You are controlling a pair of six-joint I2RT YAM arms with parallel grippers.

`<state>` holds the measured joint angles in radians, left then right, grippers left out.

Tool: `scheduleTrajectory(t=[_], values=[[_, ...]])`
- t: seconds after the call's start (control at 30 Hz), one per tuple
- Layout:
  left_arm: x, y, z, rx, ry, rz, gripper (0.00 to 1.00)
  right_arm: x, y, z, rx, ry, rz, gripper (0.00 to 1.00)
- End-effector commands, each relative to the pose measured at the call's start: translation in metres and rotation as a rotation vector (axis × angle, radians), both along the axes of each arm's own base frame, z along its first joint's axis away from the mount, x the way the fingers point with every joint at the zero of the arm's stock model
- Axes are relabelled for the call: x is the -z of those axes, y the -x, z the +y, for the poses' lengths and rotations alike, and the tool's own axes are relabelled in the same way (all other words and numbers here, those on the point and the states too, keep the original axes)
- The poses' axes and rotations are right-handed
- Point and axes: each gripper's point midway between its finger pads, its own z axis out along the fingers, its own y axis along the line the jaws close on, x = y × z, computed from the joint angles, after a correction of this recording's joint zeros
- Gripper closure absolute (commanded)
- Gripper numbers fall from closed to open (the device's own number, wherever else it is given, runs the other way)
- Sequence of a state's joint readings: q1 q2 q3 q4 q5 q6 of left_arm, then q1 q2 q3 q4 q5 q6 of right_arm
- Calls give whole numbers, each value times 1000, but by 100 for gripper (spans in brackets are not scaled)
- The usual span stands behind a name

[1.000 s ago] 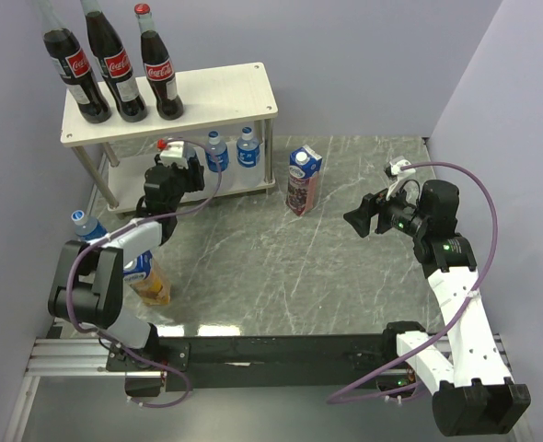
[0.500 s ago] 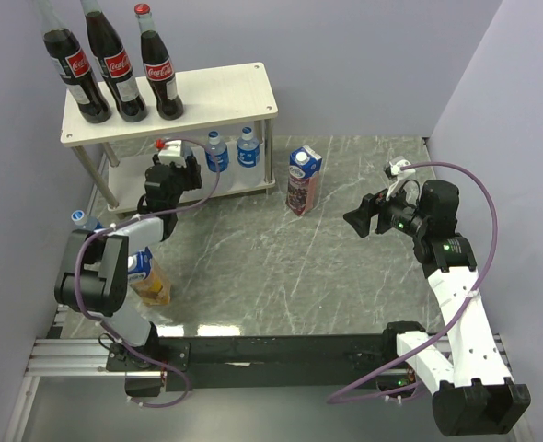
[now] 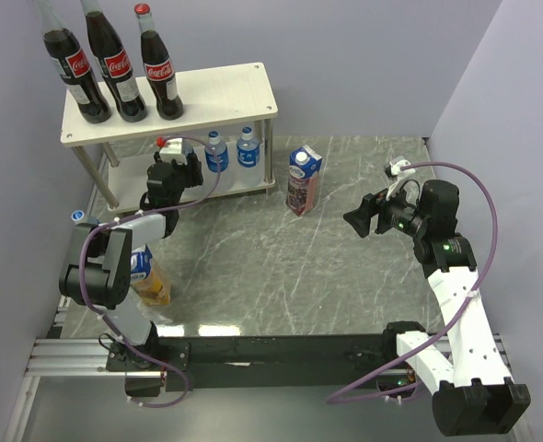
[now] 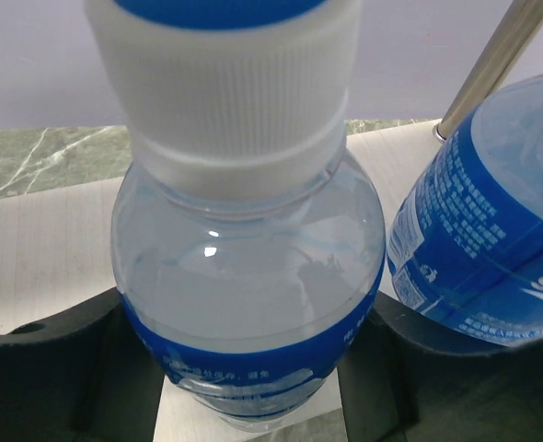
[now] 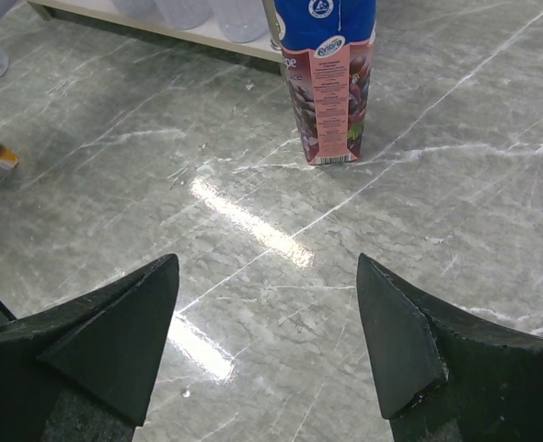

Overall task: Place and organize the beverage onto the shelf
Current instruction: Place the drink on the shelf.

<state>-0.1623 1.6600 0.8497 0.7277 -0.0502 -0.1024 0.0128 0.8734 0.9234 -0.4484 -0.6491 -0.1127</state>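
On top of the shelf [image 3: 225, 87] three cola bottles [image 3: 115, 69] stand in a row. Two small water bottles [image 3: 247, 149] stand side by side on the low board. The left claw [image 3: 184, 164] reaches in at the front of that low board, and its two black fingers [image 4: 60, 368] are squeezed on another water bottle [image 4: 248, 276], one finger on each side of the blue label. This held bottle is upright with its white cap on top, over the whitish board. It is just beside a water bottle on its right, next to a silver leg [image 4: 497, 64]. A fourth water bottle [image 3: 78, 218] sits by the left arm, and only its top shows. The yellow carton [image 3: 150, 285] is on the table [image 3: 253, 267] under the left arm, partly hidden. The purple carton [image 3: 303, 181] stands upright on the table, just right of the shelf. The right claw [image 3: 354, 219] is up in the air, well away from the purple carton and pointing at it, with its fingers wide apart and nothing between them.
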Motion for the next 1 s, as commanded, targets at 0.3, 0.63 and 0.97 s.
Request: scheduleTrajectory(t=[0.3, 0.63, 0.97], values=[[-85, -16, -5, 14, 78, -250, 59, -10, -2, 1, -15, 0, -48, 16], [-86, -11, -3, 7, 66, -242, 13, -12, -2, 1, -14, 2, -52, 16], [-91, -2, 0, 2, 48, -244, 4, -13, -1, 0, -10, 5, -59, 16]])
